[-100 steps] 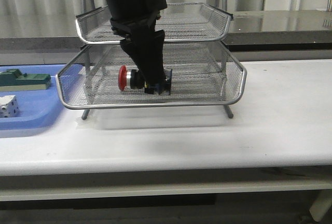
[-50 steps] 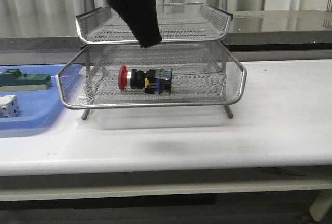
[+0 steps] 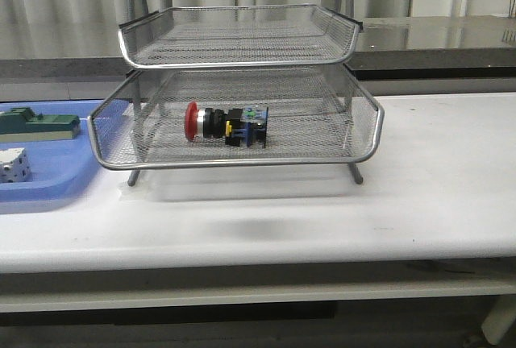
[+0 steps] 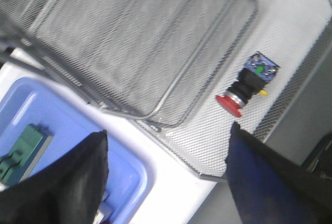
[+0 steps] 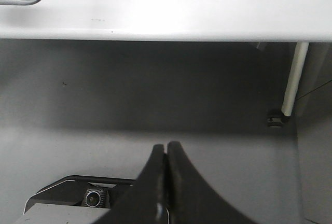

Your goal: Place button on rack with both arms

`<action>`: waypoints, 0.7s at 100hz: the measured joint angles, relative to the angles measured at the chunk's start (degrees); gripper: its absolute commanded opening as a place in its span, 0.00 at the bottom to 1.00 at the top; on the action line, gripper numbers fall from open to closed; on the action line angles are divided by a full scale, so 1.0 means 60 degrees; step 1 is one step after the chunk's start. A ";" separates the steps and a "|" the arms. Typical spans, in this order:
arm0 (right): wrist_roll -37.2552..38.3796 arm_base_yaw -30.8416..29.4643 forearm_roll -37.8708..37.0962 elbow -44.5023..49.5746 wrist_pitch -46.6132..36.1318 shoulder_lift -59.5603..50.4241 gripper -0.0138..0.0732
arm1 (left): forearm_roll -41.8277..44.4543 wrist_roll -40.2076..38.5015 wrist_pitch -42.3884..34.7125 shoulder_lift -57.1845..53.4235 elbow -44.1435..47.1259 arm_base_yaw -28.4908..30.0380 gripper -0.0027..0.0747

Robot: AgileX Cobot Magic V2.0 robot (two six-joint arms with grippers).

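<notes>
The button [image 3: 226,125] lies on its side in the lowest tier of the silver wire rack [image 3: 363,134], red head toward the left. It also shows in the left wrist view [image 4: 248,83], resting on the rack's mesh [image 4: 155,37]. My left gripper [image 4: 166,146] is open and empty, high above the rack's left corner, clear of the button. My right gripper [image 5: 166,149] is shut and empty, in front of the table edge, over the floor. Neither arm shows in the front view.
A shallow blue tray [image 3: 48,191] at the left holds a green block [image 3: 36,125] and a white cube-like part [image 3: 12,164]. The tray [image 4: 31,110] also shows in the left wrist view. A table leg [image 5: 291,79] stands at the right.
The left arm has let go of the button and risen out of the front view. The button stays lying in the lowest tier.
</notes>
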 measured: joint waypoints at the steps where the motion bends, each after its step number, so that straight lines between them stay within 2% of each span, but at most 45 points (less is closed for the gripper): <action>1: 0.0000 0.0000 0.0000 0.0000 0.0000 0.0000 0.08 | 0.0000 -0.0034 0.0000 -0.0042 0.0026 0.0092 0.60; 19: 0.0000 0.0000 0.0000 0.0000 0.0000 0.0000 0.08 | 0.0090 -0.0573 0.0011 -0.1174 0.0804 0.1282 0.58; 38: 0.0000 0.0000 0.0000 0.0000 0.0000 0.0000 0.08 | 0.0148 -0.1033 -0.0603 -0.2559 0.2550 0.2413 0.58; 70: 0.0000 0.0000 0.0000 0.0000 0.0000 0.0000 0.08 | 0.0108 -0.1824 -0.2385 -0.5276 0.6509 0.2712 0.58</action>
